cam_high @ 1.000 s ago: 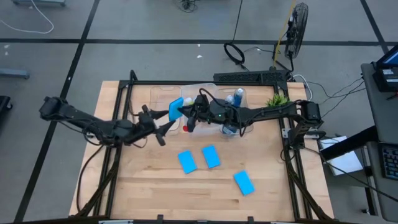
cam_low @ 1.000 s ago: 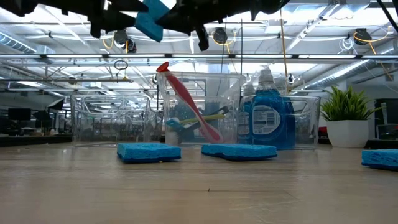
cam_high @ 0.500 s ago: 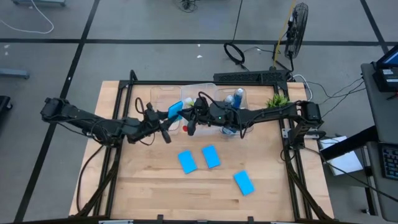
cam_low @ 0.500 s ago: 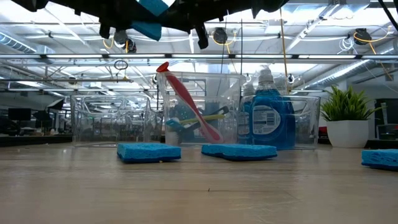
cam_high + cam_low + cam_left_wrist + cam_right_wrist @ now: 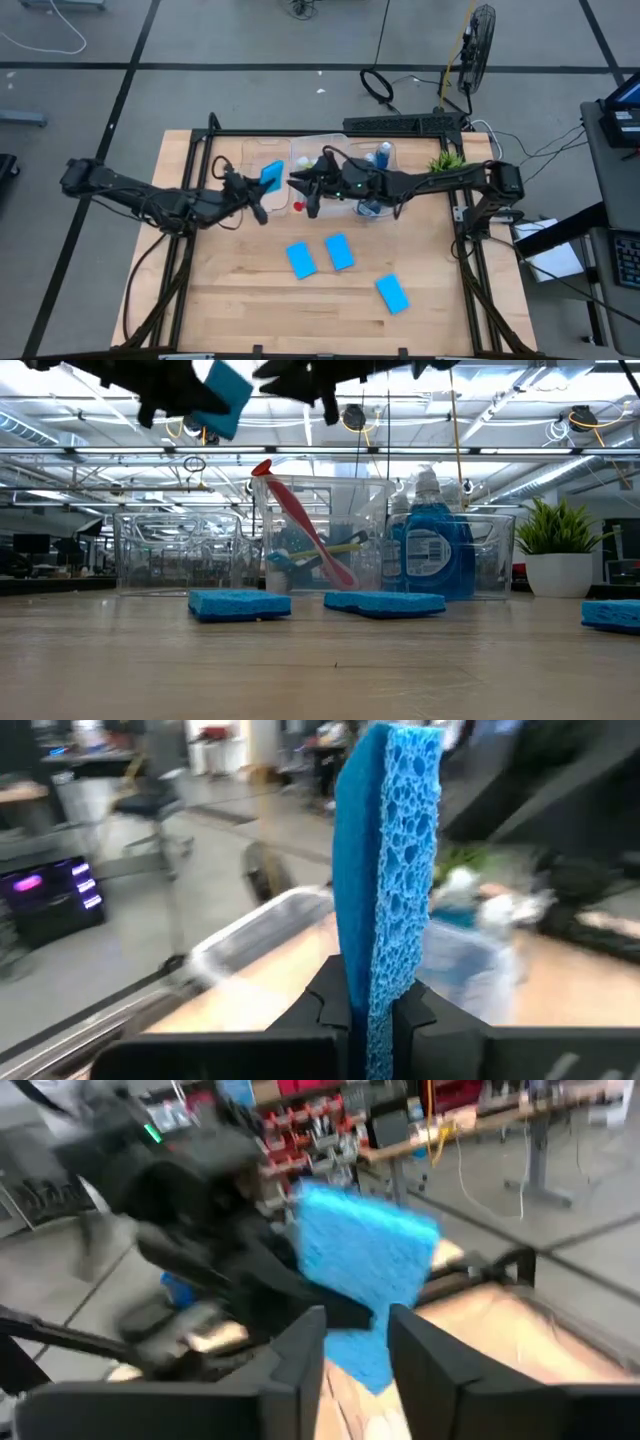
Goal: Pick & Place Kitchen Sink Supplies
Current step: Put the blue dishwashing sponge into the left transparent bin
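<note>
Back edge of the table (image 5: 200, 300) is jammed: clear bins (image 5: 340, 160), the dish soap bottles (image 5: 428, 550), a red brush (image 5: 300, 525) sticking up, and the potted plant (image 5: 447, 160) by the back right corner. Three sponges (image 5: 340, 252) lie mid-table, towards the right. Both arms crowd the air above the bins. The front and left side are open wood.

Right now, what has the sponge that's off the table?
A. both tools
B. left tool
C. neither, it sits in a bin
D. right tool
B. The left tool is shut on the raised sponge, and the right tool stands open with the sponge beyond its fingers.
</note>
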### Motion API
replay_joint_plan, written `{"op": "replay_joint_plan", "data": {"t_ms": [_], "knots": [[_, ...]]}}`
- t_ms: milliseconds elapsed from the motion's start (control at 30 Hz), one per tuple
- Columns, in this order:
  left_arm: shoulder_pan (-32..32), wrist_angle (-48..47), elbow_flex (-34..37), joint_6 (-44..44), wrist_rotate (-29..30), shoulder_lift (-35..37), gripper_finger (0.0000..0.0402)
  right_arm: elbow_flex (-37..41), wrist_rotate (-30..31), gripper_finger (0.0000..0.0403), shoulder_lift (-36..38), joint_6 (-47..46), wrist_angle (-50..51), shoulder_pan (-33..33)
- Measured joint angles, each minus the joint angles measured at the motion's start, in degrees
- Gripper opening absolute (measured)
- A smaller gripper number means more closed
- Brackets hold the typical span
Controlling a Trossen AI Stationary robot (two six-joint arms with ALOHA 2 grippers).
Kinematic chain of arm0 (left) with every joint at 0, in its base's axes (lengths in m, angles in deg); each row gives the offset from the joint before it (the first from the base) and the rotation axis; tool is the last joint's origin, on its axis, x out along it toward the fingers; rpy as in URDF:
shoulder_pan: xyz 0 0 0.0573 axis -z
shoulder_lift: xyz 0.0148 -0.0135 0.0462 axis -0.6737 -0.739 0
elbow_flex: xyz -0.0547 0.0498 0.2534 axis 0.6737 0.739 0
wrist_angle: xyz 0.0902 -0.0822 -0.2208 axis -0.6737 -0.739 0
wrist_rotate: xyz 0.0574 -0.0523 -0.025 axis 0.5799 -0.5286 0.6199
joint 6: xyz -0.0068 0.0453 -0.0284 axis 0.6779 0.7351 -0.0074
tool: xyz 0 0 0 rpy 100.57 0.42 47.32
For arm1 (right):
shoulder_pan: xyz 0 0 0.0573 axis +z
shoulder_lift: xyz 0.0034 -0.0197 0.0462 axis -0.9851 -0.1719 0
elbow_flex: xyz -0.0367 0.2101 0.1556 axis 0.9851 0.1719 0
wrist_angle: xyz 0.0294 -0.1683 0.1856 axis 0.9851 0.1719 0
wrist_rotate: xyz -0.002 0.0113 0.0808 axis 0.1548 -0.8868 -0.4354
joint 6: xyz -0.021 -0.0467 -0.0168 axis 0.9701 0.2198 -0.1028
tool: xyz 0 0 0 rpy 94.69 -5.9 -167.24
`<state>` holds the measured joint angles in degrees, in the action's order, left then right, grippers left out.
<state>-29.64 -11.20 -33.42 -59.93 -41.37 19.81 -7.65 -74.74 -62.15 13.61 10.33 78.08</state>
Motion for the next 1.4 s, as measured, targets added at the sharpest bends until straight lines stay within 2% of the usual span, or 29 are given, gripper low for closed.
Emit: {"op": "replay_joint_plan", "data": {"t_ms": [167, 300, 400, 600, 767, 900, 1100, 1267, 1400], "knots": [[-0.44, -11.52, 0.08, -7.49, 7.37, 4.48, 0.0011, 0.06, -0.41, 0.0144, 3.10, 4.77, 2.23, 0.24], [-3.40, -19.52, 0.09, -17.01, 6.79, 5.74, 0.0011, -0.03, -4.59, 0.0164, 6.96, 9.31, 2.92, 0.24], [-6.92, -24.42, 0.09, -23.58, 3.04, 5.27, 0.0010, 0.13, -7.55, 0.0168, 9.64, 11.79, 4.78, 0.26], [-16.05, -30.71, 0.09, -33.66, -8.78, 2.49, 0.0010, 3.78, -7.29, 0.0161, 16.52, 13.22, 11.26, 0.26], [-23.73, -31.57, 0.09, -37.20, -18.72, -0.33, 0.0010, 11.09, -7.12, 0.0152, 22.82, 9.44, 11.81, 0.26], [-28.70, -31.19, 0.09, -37.38, -23.62, -4.29, 0.0010, 17.29, -7.14, 0.0148, 27.68, 5.67, 10.87, 0.26], [-33.94, -29.96, 0.09, -37.09, -30.76, -10.44, 0.0010, 28.22, -7.07, 0.0150, 33.89, 1.03, 0.48, 0.63], [-35.89, -26.95, 0.09, -36.36, -32.97, -13.15, 0.0010, 36.14, -6.82, 0.0147, 37.24, -2.29, -10.35, 0.78], [-36.75, -26.80, 0.09, -35.22, -34.30, -13.19, 0.0010, 38.97, -4.43, 0.0144, 38.91, -3.09, -13.63, 1.18]]}}
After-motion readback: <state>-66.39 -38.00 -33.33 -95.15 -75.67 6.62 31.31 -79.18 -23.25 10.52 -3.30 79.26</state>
